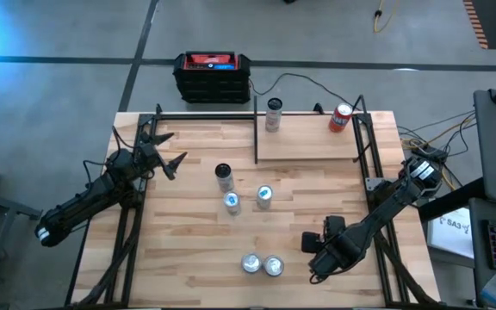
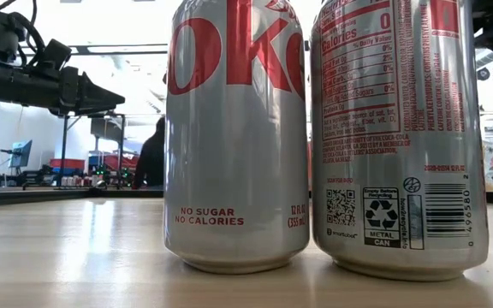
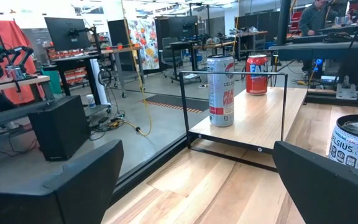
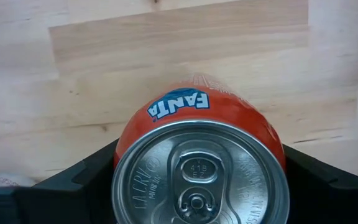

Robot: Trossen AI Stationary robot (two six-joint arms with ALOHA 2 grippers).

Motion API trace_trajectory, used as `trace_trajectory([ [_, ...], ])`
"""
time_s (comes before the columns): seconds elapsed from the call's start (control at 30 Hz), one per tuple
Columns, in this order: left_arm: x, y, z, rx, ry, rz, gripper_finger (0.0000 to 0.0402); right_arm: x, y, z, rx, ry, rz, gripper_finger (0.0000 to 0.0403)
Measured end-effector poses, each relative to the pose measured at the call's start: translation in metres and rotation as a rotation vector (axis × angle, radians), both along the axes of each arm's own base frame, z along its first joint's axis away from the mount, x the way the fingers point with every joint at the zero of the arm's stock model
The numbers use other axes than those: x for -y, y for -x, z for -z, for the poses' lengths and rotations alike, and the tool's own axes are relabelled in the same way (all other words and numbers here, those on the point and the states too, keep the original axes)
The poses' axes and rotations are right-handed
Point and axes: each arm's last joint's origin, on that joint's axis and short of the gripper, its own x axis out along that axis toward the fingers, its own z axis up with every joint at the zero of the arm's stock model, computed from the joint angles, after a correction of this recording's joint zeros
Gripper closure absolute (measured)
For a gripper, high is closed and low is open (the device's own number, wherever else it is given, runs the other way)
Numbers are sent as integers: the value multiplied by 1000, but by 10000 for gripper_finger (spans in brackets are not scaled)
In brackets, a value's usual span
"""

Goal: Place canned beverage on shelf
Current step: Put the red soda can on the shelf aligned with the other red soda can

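The right gripper (image 1: 321,254) is hanging low over the tabletop's (image 1: 188,250) near right part, its fingers (image 4: 73,180) closing on an orange Fanta can (image 4: 199,168) seen from above. The shelf (image 1: 308,142) is sitting well apart at the far edge, already carrying a Celsius can (image 1: 273,114) and a red Fanta can (image 1: 341,118), with bare board between them. Two Diet Coke cans (image 1: 262,264) are standing just beside the gripper; three more cans (image 1: 231,191) are standing mid-table. The left gripper (image 1: 169,151) is waiting wide open at the left.
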Motion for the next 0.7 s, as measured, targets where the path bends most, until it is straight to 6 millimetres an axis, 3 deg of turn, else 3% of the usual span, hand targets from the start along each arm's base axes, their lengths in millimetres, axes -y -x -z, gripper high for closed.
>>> trace_trajectory([
  [0.1, 0, 0, 0, 0, 0, 0, 3, 0, 0, 0, 0, 0, -1, 106],
  [0.27, 0, 0, 0, 0, 0, 0, 3, 0, 0, 0, -1, 1, -11, 21],
  [0.7, 0, 0, 0, 0, 0, 0, 3, -3, 1, 1, 8, -8, 4, 25],
])
